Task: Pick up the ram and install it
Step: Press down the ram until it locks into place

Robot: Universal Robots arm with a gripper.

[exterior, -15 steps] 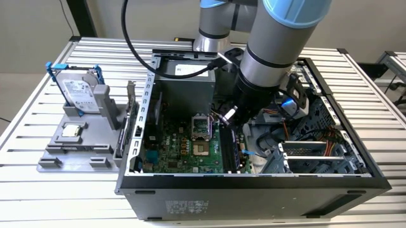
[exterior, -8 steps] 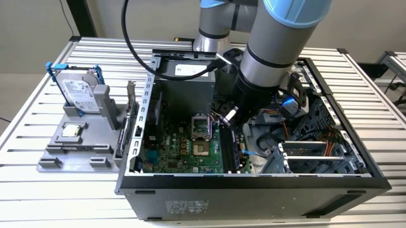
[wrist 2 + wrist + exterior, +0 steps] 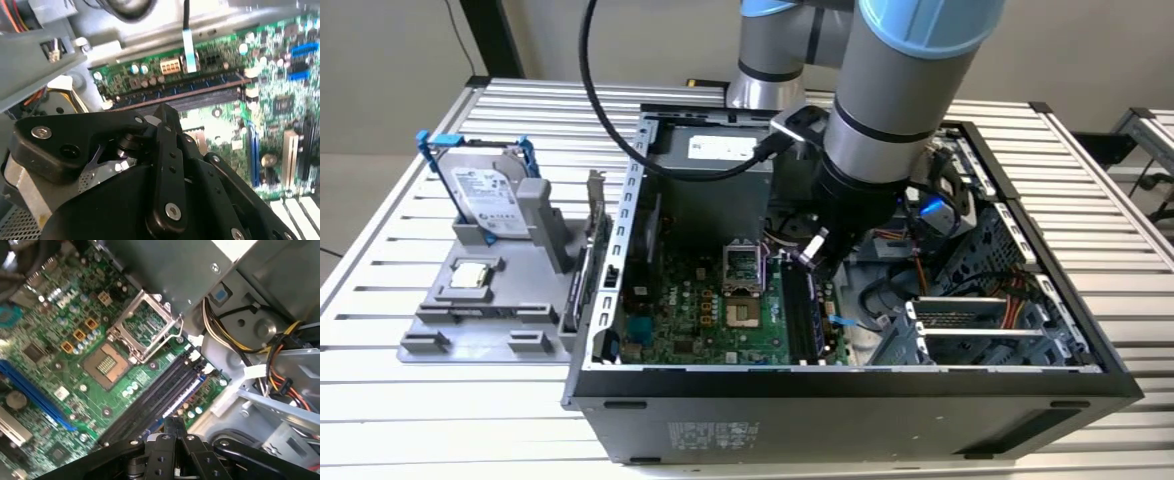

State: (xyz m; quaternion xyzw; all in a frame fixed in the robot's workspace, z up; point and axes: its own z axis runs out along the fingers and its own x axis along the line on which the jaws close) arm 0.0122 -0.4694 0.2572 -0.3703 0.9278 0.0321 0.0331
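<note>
The jaws [image 3: 175,424] are drawn together with no gap showing between the tips in the first wrist view. Nothing is seen lifted in them, and it cannot be determined whether the tips pinch the upper edge of the ram [image 3: 177,399] or only stand against it. The ram lies directly beneath the tips. It stands on edge in one of the parallel memory slots beside the open processor socket [image 3: 107,362], on the side of the socket nearer the drive bays. Its long axis runs along the slot, parallel to the neighbouring empty black slots, so the single arm works on the ram from straight above, near one end of the stick. In the exterior view the jaws [image 3: 817,255] hang over the far end of the slot row, with the ram [image 3: 797,305] extending from there toward the front wall of the case. In the second wrist view the ram [image 3: 175,95] appears as a long, narrow strip with a row of dark bluish chips, and it looks level and low in the slot. The motherboard [image 3: 700,320] surrounding the socket sits inside the open computer case [image 3: 854,385], which rests on the slatted desk [image 3: 454,420].
</note>
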